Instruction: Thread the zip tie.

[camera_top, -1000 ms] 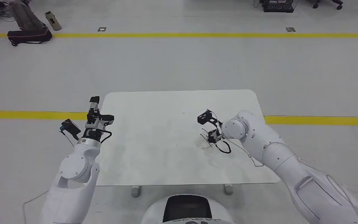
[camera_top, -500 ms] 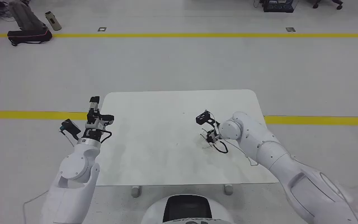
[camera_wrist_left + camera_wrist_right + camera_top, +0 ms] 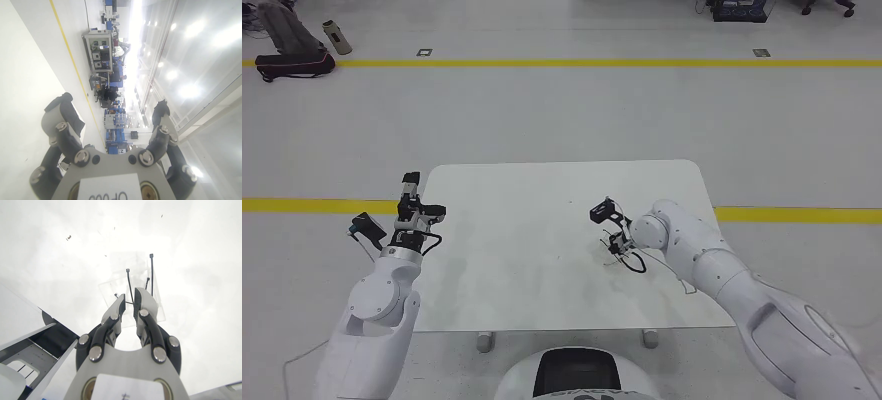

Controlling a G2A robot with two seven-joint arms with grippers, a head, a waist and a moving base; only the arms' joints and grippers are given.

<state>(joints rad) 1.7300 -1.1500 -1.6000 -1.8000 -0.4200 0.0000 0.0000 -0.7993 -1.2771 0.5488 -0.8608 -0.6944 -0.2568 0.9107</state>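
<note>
We are holding our right fingers [image 3: 138,298] narrowly parted astride a zip tie [image 3: 129,283] in its clear holder [image 3: 155,311] — likely to pinch it. Our left fingers [image 3: 66,121] are gaping wide, empty.

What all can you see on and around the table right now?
Table: one, white, in front of the robot.
Holder: one, clear, on the table below the right gripper.
Zip ties: four heads visible, black, standing in the holder.
Bag: one, black, on the floor at far left.
Floor lines: two, yellow, across the floor.
Left gripper: one, open, at the table's left edge.
Right gripper: one, either side of one tie, a gap showing.
</note>
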